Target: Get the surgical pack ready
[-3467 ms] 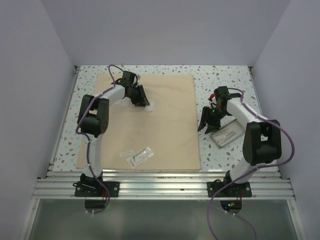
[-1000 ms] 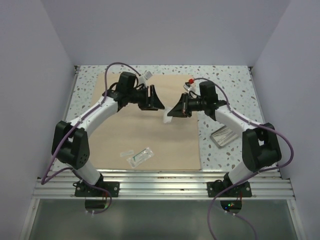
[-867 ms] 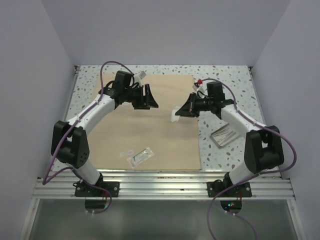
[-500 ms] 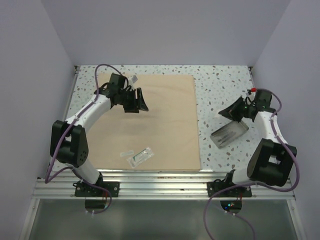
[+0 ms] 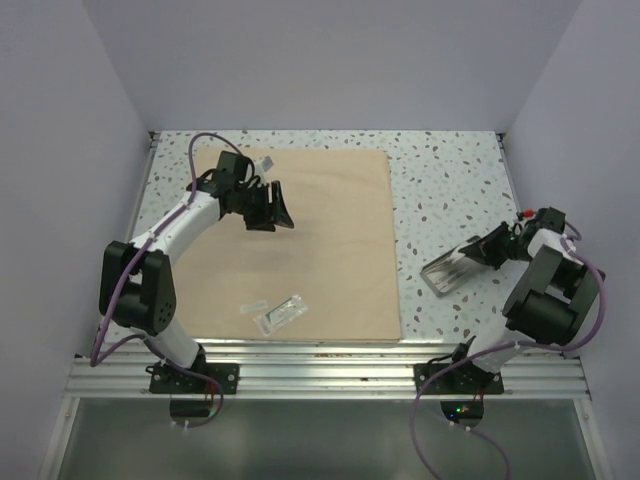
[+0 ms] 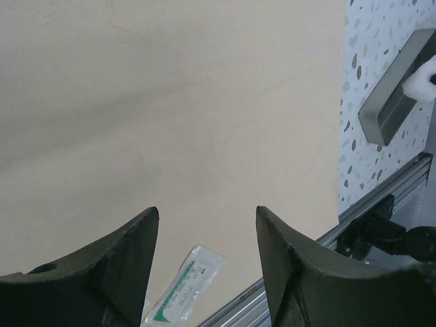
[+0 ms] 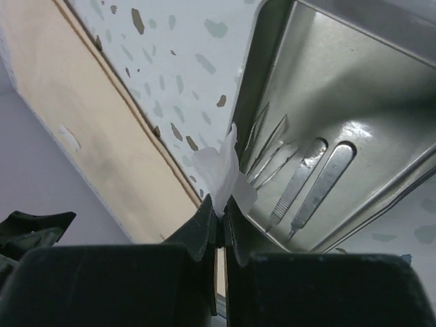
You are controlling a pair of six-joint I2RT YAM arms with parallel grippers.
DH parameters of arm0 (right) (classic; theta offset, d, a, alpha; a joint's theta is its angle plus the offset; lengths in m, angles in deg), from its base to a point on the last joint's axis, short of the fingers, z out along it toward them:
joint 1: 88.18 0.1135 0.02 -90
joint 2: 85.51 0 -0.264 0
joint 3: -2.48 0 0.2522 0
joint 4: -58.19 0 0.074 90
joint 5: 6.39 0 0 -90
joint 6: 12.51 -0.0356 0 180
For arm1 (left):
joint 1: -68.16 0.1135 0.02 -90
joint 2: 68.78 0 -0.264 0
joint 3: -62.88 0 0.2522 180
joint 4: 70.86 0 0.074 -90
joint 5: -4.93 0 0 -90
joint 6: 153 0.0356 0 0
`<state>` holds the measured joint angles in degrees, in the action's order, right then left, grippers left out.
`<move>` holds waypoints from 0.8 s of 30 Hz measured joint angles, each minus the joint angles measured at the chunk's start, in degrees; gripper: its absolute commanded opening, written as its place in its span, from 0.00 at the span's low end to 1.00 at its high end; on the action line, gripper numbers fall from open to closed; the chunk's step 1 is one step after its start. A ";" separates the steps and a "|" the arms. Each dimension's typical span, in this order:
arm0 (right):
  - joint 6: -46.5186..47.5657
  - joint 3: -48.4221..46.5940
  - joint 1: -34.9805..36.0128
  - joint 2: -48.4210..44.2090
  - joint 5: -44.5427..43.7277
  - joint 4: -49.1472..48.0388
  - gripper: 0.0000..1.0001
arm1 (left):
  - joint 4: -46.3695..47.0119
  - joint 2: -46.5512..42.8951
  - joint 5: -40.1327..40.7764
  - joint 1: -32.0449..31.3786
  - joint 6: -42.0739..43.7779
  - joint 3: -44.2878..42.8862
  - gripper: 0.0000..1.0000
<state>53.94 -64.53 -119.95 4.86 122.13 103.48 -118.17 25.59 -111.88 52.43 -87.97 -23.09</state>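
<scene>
Drawn apart since a second ago: left fingers back over the middle of the surgical pack, right fingers out to the metal tray. Speckled counter walled in pale grey on three sides. Pack spread flat on it as a tan sheet, clear pouch near its front edge. Left pair spread wide above the cloth, holding nothing. Right pair pinched tight on a white scrap at the tray's rim.

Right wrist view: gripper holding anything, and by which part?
Right gripper is shut on a small white translucent scrap, pinched at one edge, beside the shiny metal tray.
</scene>
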 measured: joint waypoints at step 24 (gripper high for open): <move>6.54 -7.58 -1.31 11.69 -9.57 2.54 0.05 | 0.04 0.02 -1.73 1.42 0.33 0.85 0.62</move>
<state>60.48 -72.12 -121.27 16.55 112.56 106.02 -118.12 25.61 -113.60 53.85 -87.64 -22.23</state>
